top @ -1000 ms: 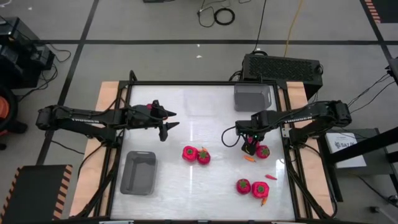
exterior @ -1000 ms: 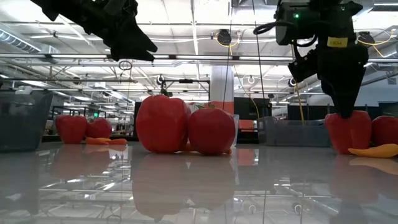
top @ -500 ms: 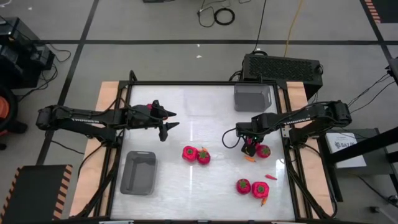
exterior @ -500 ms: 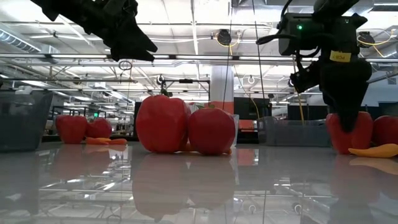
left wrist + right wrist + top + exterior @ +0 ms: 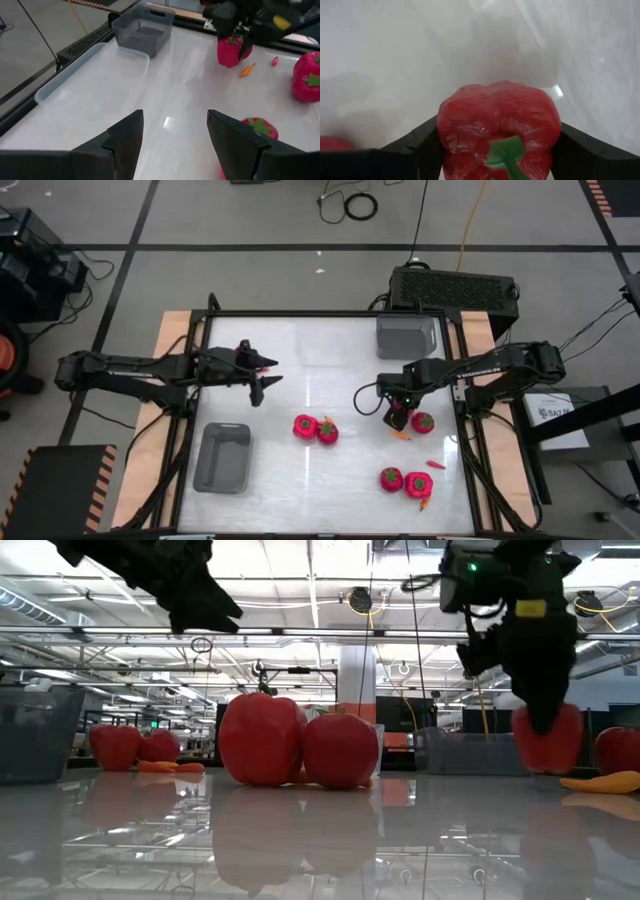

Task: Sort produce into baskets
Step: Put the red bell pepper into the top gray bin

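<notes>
Nearest in the low view, a pair of round red fruits (image 5: 290, 740) sits touching on the glossy white table (image 5: 300, 840). Beyond them, toward the far grey plastic basket (image 5: 407, 336), the right gripper (image 5: 398, 416) has its jaws clamped on a red green-topped fruit (image 5: 500, 127), lifted clear of the table. The left gripper (image 5: 172, 137) hovers with jaws half open, empty.

Glossy white bench (image 5: 320, 480), 2 grey baskets (image 5: 223, 457) (image 5: 407, 336), red fruits with green tops (image 5: 318, 428), small orange peppers (image 5: 401, 435), and both arms black, the right gripper (image 5: 398, 416) around a red fruit (image 5: 500, 131).
</notes>
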Available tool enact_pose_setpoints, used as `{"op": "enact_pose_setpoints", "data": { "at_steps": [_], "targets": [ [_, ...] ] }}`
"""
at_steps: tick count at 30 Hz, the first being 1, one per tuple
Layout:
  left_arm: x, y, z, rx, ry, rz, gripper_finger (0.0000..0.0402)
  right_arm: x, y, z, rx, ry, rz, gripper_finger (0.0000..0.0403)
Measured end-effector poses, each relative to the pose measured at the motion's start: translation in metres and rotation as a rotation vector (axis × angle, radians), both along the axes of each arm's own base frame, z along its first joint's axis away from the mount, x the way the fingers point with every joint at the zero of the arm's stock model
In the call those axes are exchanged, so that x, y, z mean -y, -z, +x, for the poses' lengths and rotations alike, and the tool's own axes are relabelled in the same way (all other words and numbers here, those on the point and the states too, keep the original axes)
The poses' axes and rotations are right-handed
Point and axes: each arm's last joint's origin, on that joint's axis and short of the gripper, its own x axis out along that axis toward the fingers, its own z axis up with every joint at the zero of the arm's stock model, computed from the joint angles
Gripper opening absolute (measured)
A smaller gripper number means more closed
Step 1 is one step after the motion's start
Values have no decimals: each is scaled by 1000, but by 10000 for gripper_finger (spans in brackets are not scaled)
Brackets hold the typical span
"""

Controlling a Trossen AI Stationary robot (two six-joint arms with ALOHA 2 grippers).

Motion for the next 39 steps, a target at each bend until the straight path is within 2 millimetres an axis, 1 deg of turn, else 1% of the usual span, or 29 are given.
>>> {"op": "enact_pose_setpoints", "data": {
  "at_steps": [4, 7, 13, 15, 17, 19, 23, 26, 33, 39],
  "targets": [
    [1, -15, -16, 5, -1, 0, 226, 6, -23, 14, 99, 15, -17, 286],
    [1, -20, -23, 31, -23, 12, 226, 14, -43, 28, 222, 50, -95, 295],
    [0, -21, -25, 33, -63, 31, 226, 33, -86, 57, 543, 71, -265, 290],
    [0, -20, -24, 28, -63, 31, 226, 39, -96, 63, 634, 73, -296, 289],
    [-1, -20, -23, 25, -63, 30, 226, 47, -104, 66, 689, 82, -320, 289],
    [-1, -20, -24, 26, -64, 31, 226, 55, -107, 66, 704, 104, -336, 289],
    [-1, -20, -23, 33, -70, 20, 226, 73, -109, 62, 696, 167, -356, 289],
    [-1, -24, -22, 91, -103, -27, 226, 87, -108, 58, 681, 214, -370, 289],
    [-1, -30, -20, 163, -108, -30, 226, 115, -103, 42, 593, 311, -387, 289],
    [-2, -30, -20, 168, -113, -29, 226, 131, -97, 27, 494, 388, -377, 289]
  ]
}}
